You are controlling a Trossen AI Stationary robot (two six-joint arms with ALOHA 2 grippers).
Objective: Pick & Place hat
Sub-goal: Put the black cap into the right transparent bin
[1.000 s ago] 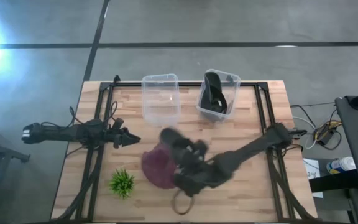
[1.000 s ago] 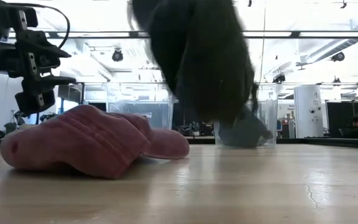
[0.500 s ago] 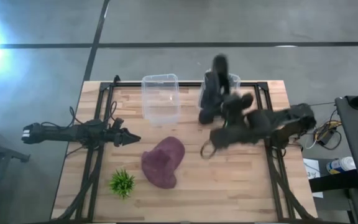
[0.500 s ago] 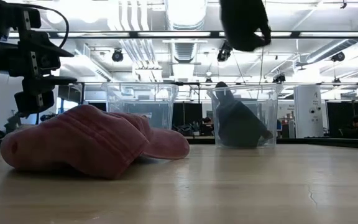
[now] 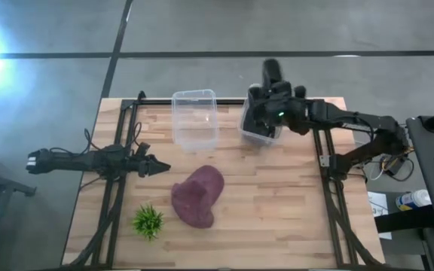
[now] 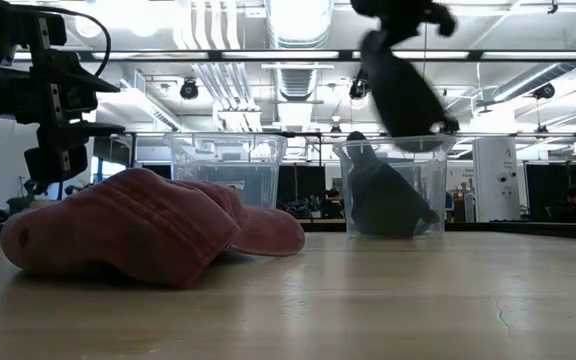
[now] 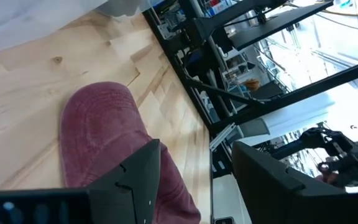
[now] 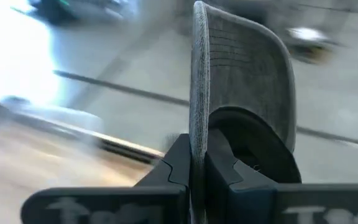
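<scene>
A dark grey cap [image 6: 404, 88] hangs from my right gripper [image 5: 274, 105] above the right clear bin [image 6: 350, 165] at the table's far edge; the gripper is shut on it. Another dark hat [image 6: 383, 203] lies inside that bin. A maroon hat [image 5: 197, 196] lies flat on the table's middle, also seen in the low view [image 6: 148, 235] and the left wrist view [image 7: 104, 130]. My left gripper [image 5: 160, 168] waits open, left of the maroon hat and apart from it. My right gripper pinches a thin edge of the grey cap [image 8: 197, 134] between its two fingers [image 8: 180, 163]. The cap is lifted clear and hangs tilted below the gripper [image 6: 398, 12], its lower end just over the bin's rim.
An empty clear bin [image 5: 194, 119] stands left of the right bin at the far edge. A small green plant [image 5: 148, 221] sits near the table's near left corner. Black frame rails [image 5: 327, 162] run along both sides. Bare wood lies on the near right.
My right gripper has carried the grey cap up from beside the maroon hat near the table's middle, swinging fast toward the far right, and now holds it over the right bin. The maroon hat has stayed where it was.
</scene>
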